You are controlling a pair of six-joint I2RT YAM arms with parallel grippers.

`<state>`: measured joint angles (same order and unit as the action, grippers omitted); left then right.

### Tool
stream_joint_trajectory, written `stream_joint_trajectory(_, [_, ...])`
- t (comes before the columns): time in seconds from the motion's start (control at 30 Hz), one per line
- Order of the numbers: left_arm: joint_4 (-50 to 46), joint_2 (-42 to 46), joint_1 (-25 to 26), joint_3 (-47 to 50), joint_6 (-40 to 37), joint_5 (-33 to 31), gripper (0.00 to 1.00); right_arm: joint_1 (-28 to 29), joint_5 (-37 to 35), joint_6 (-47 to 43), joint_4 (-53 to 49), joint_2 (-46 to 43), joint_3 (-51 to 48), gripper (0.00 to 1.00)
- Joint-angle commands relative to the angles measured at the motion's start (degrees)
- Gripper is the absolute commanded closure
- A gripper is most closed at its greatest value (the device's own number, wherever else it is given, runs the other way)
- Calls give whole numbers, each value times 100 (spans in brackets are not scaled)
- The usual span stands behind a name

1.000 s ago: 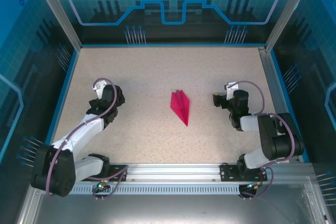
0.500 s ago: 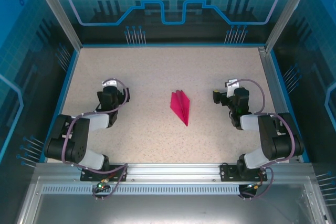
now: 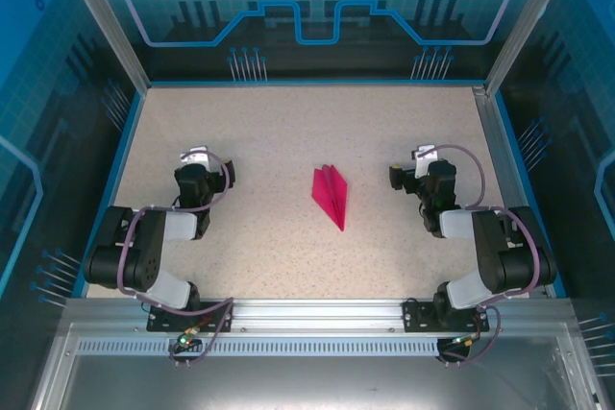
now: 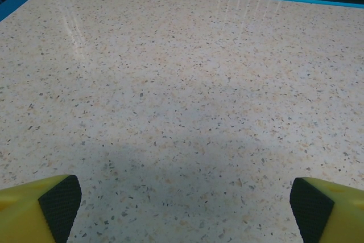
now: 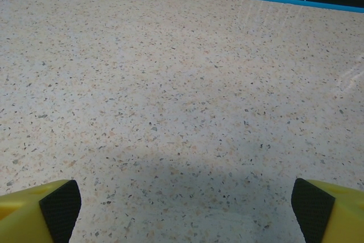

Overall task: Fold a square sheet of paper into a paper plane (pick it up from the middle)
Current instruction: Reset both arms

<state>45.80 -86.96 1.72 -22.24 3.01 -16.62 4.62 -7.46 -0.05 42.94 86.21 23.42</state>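
The paper plane (image 3: 331, 195), a narrow magenta-pink dart with creased wings, lies flat on the speckled table (image 3: 288, 132) at the middle, its tip toward the near edge. My left gripper (image 3: 197, 165) rests folded back well to the left of it, open, nothing between its fingers (image 4: 60, 203). My right gripper (image 3: 415, 168) sits folded back to the right of the plane, also open and empty, its yellow fingers (image 5: 60, 203) at the bottom corners of the right wrist view. Neither gripper touches the plane.
A blue rim (image 3: 307, 83) bounds the table at the far edge, with metal posts (image 3: 101, 16) at the corners. An aluminium rail (image 3: 317, 312) carries both arm bases along the near edge.
My left arm has pulled back from a stretched pose and folded in close to its base, the gripper ending slightly right. The right arm and the plane have stayed put.
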Motion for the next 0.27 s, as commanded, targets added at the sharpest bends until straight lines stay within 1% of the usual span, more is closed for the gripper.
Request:
stream_joint_trajectory(0.0, [242,4,22,8,-11,98,1,-14,-51,4,140,-6,66,0])
stream_joint_trajectory(0.23, [245,2,24,7,-13,105,2,-14,-40,5,144,-9,65,1])
